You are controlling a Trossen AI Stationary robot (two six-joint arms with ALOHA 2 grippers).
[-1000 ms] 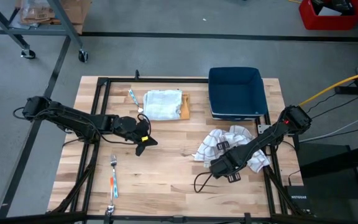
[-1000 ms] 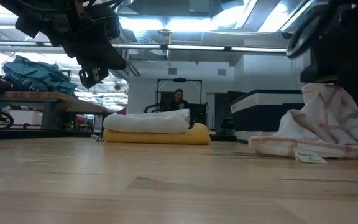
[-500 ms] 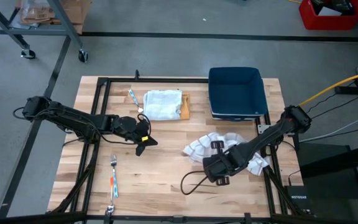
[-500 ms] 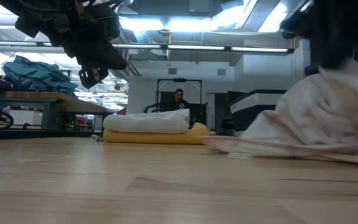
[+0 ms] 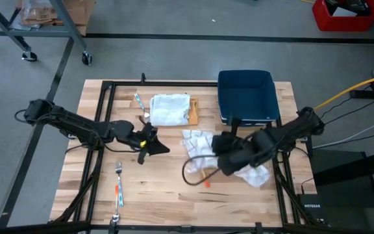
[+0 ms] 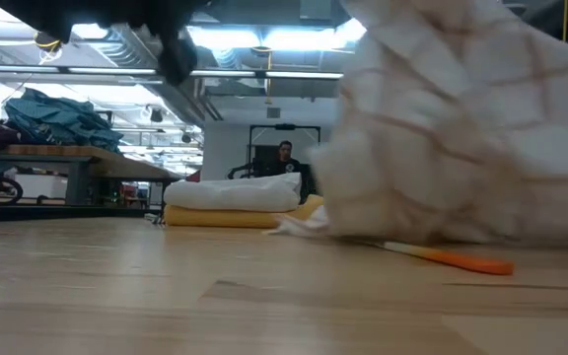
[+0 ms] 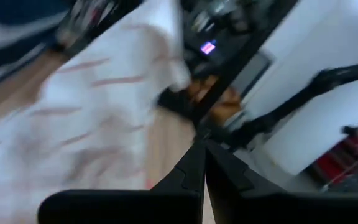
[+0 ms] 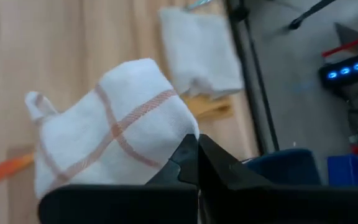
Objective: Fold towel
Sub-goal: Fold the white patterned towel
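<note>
Right gripper, jaws clamped on the checked towel at centre frame, should drag it flat; left gripper jaws together

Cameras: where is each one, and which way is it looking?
High view: above the wooden table, looking straight down; both dark arms show, the right gripper shut on the white checked towel.
Low view: at table-top height, looking level across; the towel fills its right part, with an orange stick.
Left wrist view: behind the shut left gripper, facing the towel.
Right wrist view: behind its pinching fingers, looking down on the towel.
Shared: every view shows the towel.
</note>
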